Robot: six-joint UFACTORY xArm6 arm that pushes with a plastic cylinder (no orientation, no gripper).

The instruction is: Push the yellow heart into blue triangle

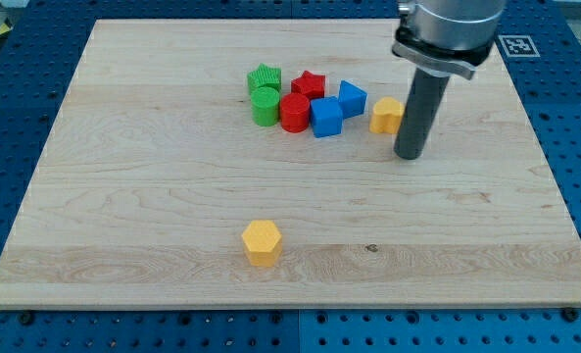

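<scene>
Camera view, only one. Wooden board on a blue pegboard table. My tip is down on the board at the view's right, just beside and right of a yellow block. No jaws on this arm, just a plain rod, nothing to open or close and nothing held; rod looks touching or nearly touching that yellow block, can't tell which.

That yellow block is probably the yellow heart, but the rod covers its right edge and the shape is not clear. Second yellow block sits alone near the view's bottom, well apart from everything; looks six-sided, so likely not the heart.

Cluster left of the tip: blue block near the yellow one with a small gap between, most likely the blue triangle though shape is hard to read; blue cube-like block beside it; red star, red cylinder, green cylinder, green star-ish block.

Progress, my judgement: mostly there, not done. Heart is close to the blue triangle but not against it. Left: short push toward the view's left and slightly up.

Top of the arm is cut off at the view's top.
</scene>
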